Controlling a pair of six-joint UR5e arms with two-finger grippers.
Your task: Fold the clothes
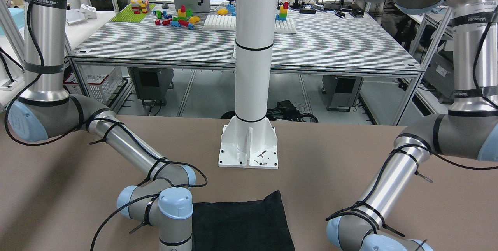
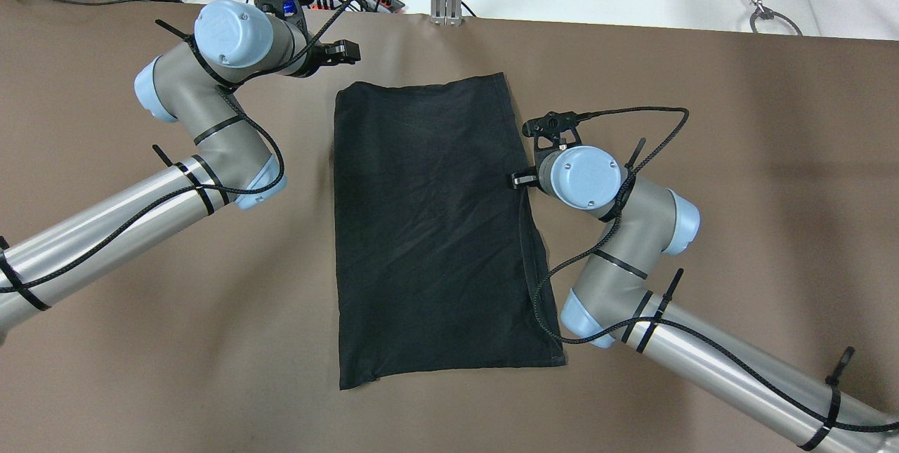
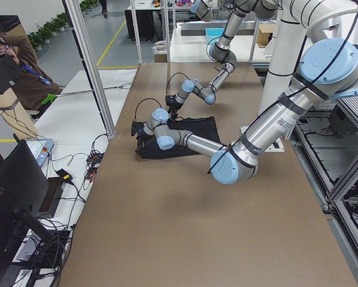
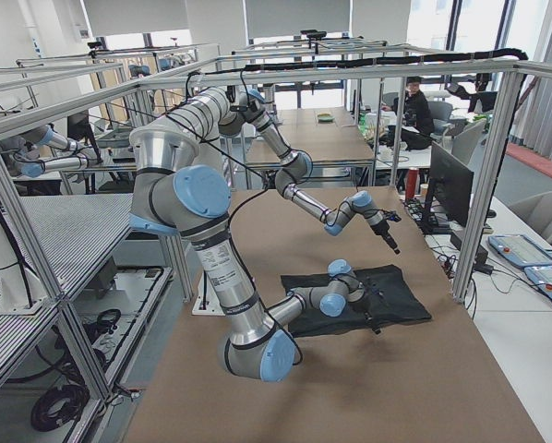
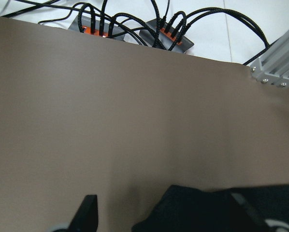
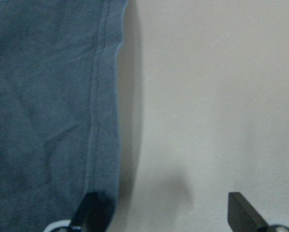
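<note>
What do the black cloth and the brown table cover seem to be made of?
Black cloth: soft matte fabric, perhaps cotton; it wrinkles and has a stitched hem. Table cover: smooth matte brown sheet, perhaps paper or vinyl; faint ripples.

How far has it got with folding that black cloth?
Barely started, it seems. The black cloth lies spread flat on the table; I cannot tell whether it has already been folded once. In hand: the right hand, open, sits at the cloth's long edge, and the left hand, open, by a far corner. Neither grips yet, so the folding is left.
</note>
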